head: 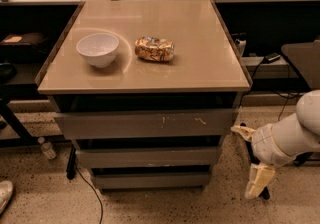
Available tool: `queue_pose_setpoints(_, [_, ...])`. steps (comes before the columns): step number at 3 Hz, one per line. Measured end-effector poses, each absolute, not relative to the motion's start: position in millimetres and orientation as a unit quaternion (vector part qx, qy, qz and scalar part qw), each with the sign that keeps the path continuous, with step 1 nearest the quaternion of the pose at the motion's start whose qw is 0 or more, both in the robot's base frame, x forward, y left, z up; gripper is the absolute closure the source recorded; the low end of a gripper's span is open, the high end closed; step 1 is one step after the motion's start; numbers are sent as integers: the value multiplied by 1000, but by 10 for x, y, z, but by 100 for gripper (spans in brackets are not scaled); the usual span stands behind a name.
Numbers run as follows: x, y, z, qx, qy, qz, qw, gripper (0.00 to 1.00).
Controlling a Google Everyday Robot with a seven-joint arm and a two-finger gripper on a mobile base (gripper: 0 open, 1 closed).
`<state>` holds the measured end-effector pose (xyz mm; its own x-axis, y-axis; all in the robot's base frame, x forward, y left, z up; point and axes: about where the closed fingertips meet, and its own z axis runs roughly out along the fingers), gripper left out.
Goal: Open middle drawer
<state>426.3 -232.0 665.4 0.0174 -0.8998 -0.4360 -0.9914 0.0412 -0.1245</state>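
Note:
The middle drawer (pixel 147 157) is the medium-width grey front in the stack under the table, and it is closed. Above it is the wider front with pale scratch marks (pixel 145 124). Below it is the narrowest front (pixel 150 179). My gripper (pixel 250 158) hangs to the right of the drawer stack, close to the floor, on the white arm (pixel 290 138). Its two cream fingers are spread apart, one (pixel 242 132) near the top drawer's right end and one (pixel 258 182) pointing down. It holds nothing and touches no drawer.
A white bowl (pixel 98 49) and a crumpled snack bag (pixel 155 49) lie on the beige tabletop (pixel 200 68). A cable (pixel 87 188) runs over the speckled floor on the left. A small bottle (pixel 46 148) and dark shelving stand at left, and a dark table (pixel 302 58) at right.

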Motion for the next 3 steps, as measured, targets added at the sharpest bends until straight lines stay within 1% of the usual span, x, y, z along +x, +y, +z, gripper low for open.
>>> queue_pose_setpoints(1, [4189, -2050, 6094, -670, 681, 138, 261, 0])
queue_pose_setpoints(2, [4302, -1831, 5691, -658, 660, 144, 334, 0])
queue_pose_setpoints(3, [4435, -1643, 5264, -658, 634, 151, 377, 0])
